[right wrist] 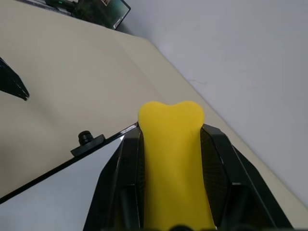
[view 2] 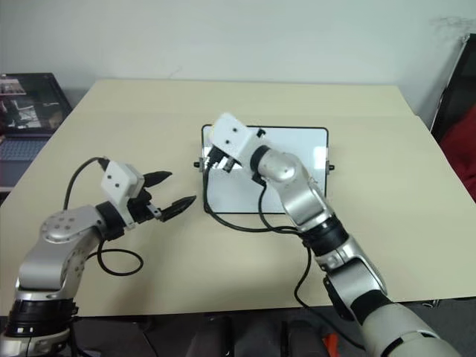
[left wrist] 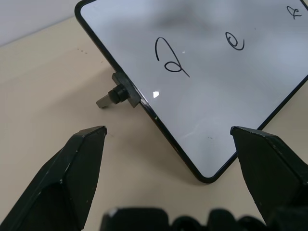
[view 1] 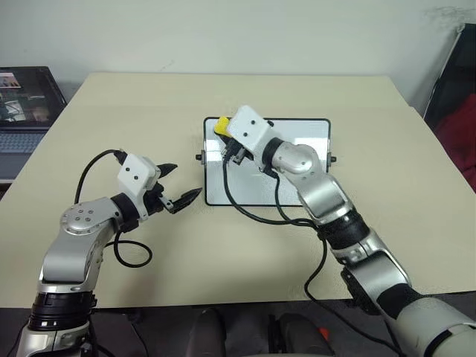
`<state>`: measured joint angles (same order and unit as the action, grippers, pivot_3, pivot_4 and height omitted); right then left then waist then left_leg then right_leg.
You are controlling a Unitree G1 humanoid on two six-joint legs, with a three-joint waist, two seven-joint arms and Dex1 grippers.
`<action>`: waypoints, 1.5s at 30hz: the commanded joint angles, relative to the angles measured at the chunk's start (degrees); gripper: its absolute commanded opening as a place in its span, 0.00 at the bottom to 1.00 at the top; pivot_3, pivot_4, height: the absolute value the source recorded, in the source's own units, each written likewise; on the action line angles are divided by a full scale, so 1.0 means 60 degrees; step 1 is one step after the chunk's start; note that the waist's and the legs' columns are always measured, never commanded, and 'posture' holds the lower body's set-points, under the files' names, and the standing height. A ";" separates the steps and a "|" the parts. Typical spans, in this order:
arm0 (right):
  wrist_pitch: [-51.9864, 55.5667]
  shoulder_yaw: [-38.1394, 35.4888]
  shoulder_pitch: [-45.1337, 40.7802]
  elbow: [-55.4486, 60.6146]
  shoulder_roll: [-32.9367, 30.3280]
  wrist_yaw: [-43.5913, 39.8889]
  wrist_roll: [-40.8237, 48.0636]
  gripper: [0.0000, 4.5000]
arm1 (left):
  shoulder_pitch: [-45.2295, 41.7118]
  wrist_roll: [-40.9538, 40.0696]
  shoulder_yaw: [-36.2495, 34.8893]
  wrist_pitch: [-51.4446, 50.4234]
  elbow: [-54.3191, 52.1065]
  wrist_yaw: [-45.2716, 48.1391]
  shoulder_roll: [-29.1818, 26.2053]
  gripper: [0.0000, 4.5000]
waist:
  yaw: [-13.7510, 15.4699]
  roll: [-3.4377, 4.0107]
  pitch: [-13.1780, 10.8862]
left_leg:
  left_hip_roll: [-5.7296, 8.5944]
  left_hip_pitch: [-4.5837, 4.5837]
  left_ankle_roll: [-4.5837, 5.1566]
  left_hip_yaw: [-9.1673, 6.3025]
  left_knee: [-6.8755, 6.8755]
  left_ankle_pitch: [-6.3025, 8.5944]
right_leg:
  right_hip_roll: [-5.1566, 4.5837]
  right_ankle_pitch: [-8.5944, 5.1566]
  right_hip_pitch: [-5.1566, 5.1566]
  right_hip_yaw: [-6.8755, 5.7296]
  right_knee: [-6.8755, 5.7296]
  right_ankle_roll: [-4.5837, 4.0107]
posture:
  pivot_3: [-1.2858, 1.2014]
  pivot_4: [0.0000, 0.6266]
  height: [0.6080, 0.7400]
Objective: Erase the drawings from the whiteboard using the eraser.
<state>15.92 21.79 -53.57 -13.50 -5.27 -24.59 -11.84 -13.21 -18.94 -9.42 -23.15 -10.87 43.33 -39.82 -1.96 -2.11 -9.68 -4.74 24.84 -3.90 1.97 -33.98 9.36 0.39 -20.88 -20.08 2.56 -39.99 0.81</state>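
Observation:
The whiteboard (view 1: pixel 309 135) lies flat in the middle of the table. Three small black drawings (left wrist: pixel 169 57), (left wrist: pixel 235 41), (left wrist: pixel 292 12) stand in a row on it in the left wrist view. In the eye views my right arm hides them. My right gripper (right wrist: pixel 171 132) is shut on the yellow eraser (view 1: pixel 222 124), which it holds over the board's far left corner. My left gripper (view 1: pixel 186 181) is open and empty. It hovers just left of the board's near left corner and points at that corner.
A black knob (left wrist: pixel 115 95) sticks out of the board's left side. A laptop (view 1: pixel 26 104) stands beyond the table's far left edge. A dark and red chair (view 1: pixel 457 111) is at the right. Black cables hang from both wrists, the right one across the board.

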 commanded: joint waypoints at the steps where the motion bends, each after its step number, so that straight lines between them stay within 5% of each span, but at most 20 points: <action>1: -0.1067 0.0148 -0.0447 -0.0763 0.0131 0.0216 -0.0317 0.28 | -0.0179 0.0046 -0.0136 0.0161 -0.0176 -0.0066 -0.0108 1.00 | 0.0008 -0.0001 -0.0001 | 0.0001 0.0000 0.0000 0.0001 0.0000 0.0000 | 0.0000 0.0000 0.0000 0.0001 0.0001 0.0000 | 0.52 0.24 1.00; 16: -0.3171 -0.0025 -0.1865 -0.5124 0.0484 0.1077 -0.0850 0.28 | -0.0116 -0.0008 -0.0080 0.0076 -0.0380 0.0025 -0.0146 1.00 | 0.0003 0.0001 -0.0003 | -0.0003 0.0001 0.0000 0.0000 0.0000 0.0000 | -0.0003 0.0001 -0.0001 -0.0001 -0.0004 -0.0001 | 0.52 0.24 1.00; 23: -0.2583 -0.0186 -0.2092 -0.6621 0.0765 0.0152 -0.0654 0.28 | -0.0110 -0.0024 -0.0090 0.0055 -0.0410 0.0056 -0.0172 1.00 | 0.0003 -0.0001 0.0000 | -0.0007 -0.0013 -0.0001 -0.0006 -0.0002 -0.0001 | -0.0004 0.0001 0.0015 -0.0003 -0.0011 -0.0002 | 0.52 0.24 1.00; 35: -0.2048 -0.0063 -0.1165 -0.6977 0.0730 -0.0713 -0.0725 0.28 | -0.0105 -0.0011 -0.0080 0.0116 -0.0340 0.0105 -0.0198 1.00 | 0.0007 -0.0014 0.0021 | -0.0002 -0.0181 -0.0001 -0.0012 -0.0001 -0.0002 | -0.0018 0.0000 0.0138 -0.0012 -0.0008 -0.0008 | 0.52 0.24 1.00; 45: -0.1206 -0.0349 -0.0616 -0.4465 0.0686 -0.1068 -0.0422 0.28 | -0.0147 0.0040 -0.0112 0.0156 -0.0194 0.0224 -0.0248 1.00 | 0.0011 -0.0038 0.0036 | -0.0004 -0.0219 0.0016 -0.0020 0.0001 -0.0013 | -0.0034 0.0001 0.0164 -0.0008 -0.0010 -0.0014 | 0.52 0.24 1.00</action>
<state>5.10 21.08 -58.64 -42.77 0.05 -30.15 -15.10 -13.31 -18.74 -9.29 -23.26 -11.10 44.49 -40.34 -1.89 -2.34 -9.46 -4.77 23.55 -3.80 1.87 -33.97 9.28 0.16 -20.87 -19.12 2.52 -40.05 0.72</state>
